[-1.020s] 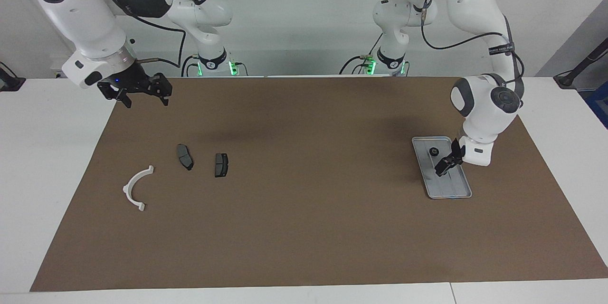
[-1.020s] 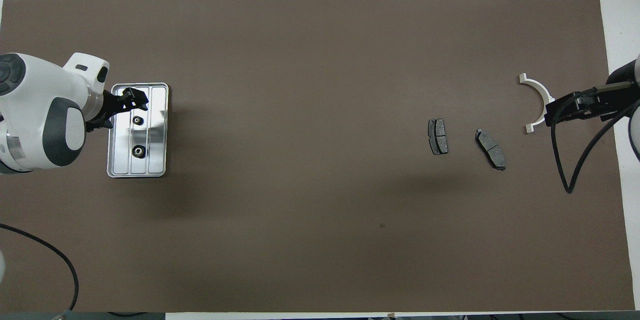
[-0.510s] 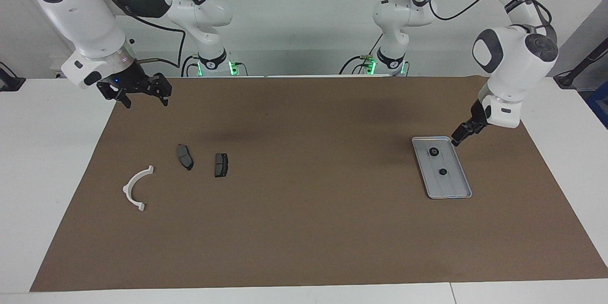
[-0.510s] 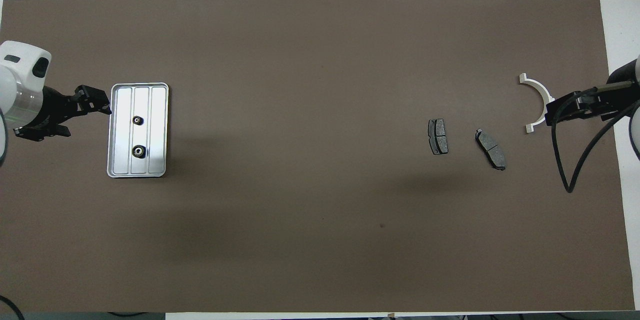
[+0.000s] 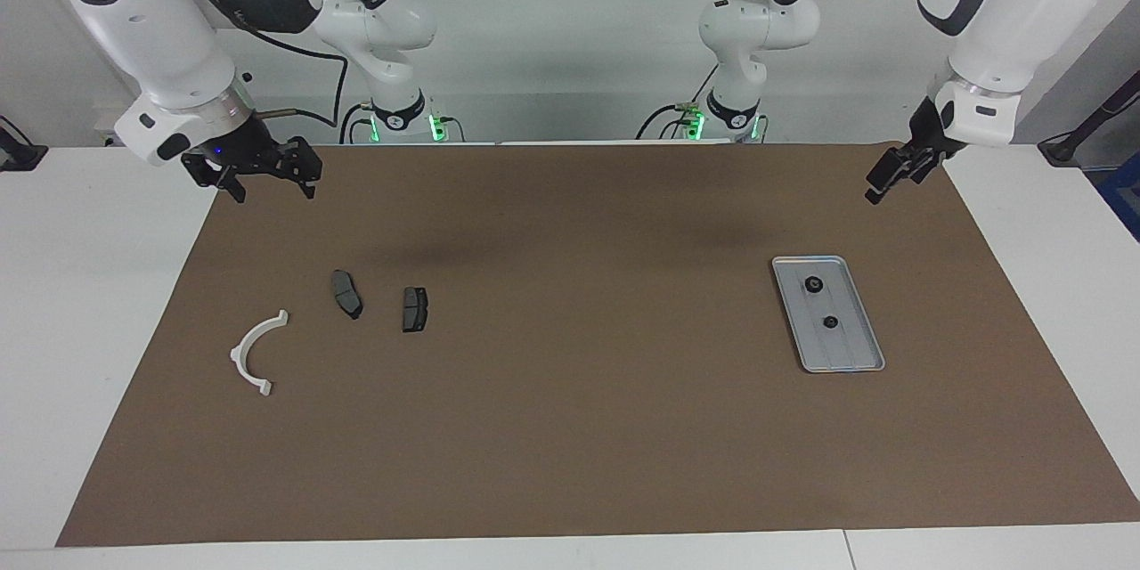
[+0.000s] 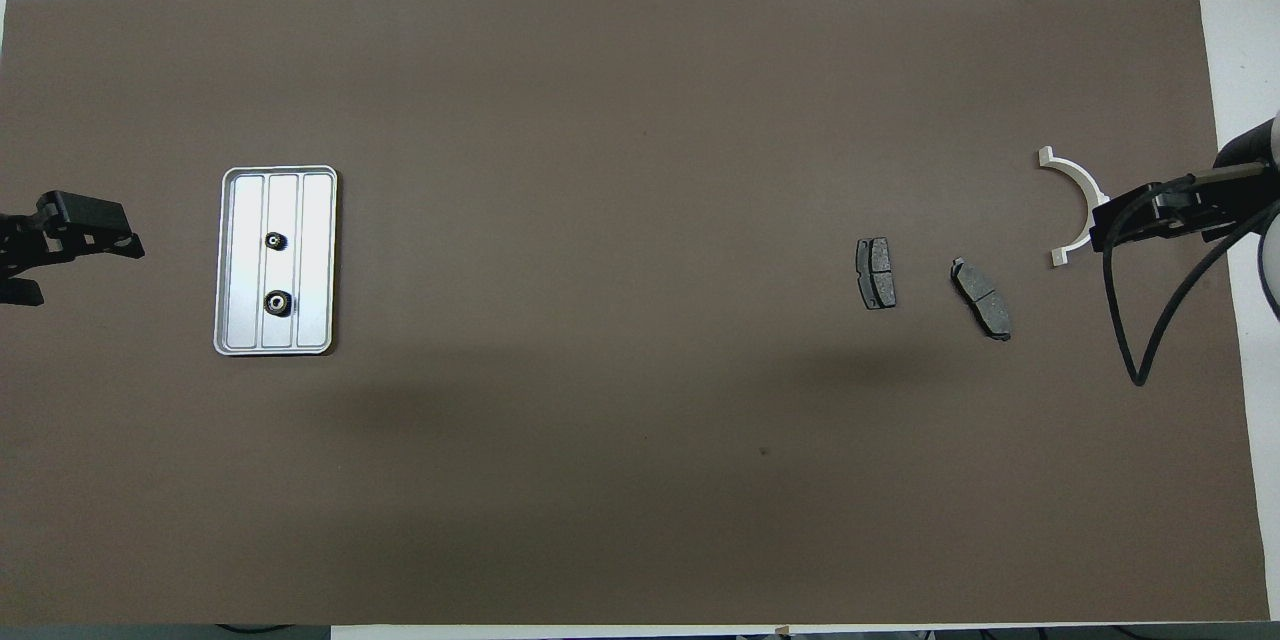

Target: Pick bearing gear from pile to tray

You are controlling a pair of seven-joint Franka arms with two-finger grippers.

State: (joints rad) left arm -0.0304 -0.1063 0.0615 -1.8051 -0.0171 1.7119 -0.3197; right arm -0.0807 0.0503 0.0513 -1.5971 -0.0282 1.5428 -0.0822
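Overhead view: two bearing gears [image 6: 276,270] lie in tray [image 6: 228,260] toward left arm's end of desk. Left gripper [image 5: 898,171] raised near tray, holding nothing, jaws wide. Right gripper [image 5: 263,169] waits over desk's edge, jaws wide. Placing step looks done; no gear seen among pile [image 5: 343,321].

Silver-grey ridged tray [image 5: 828,356], two black gears [image 5: 813,284] inside. White half-ring bracket [image 5: 253,351]. Two dark grey plates [image 5: 346,294]. Brown mat [image 5: 570,427], white table [image 5: 80,285]. Arms white, black grippers.

Left claw [image 6: 40,250] cut by overhead edge
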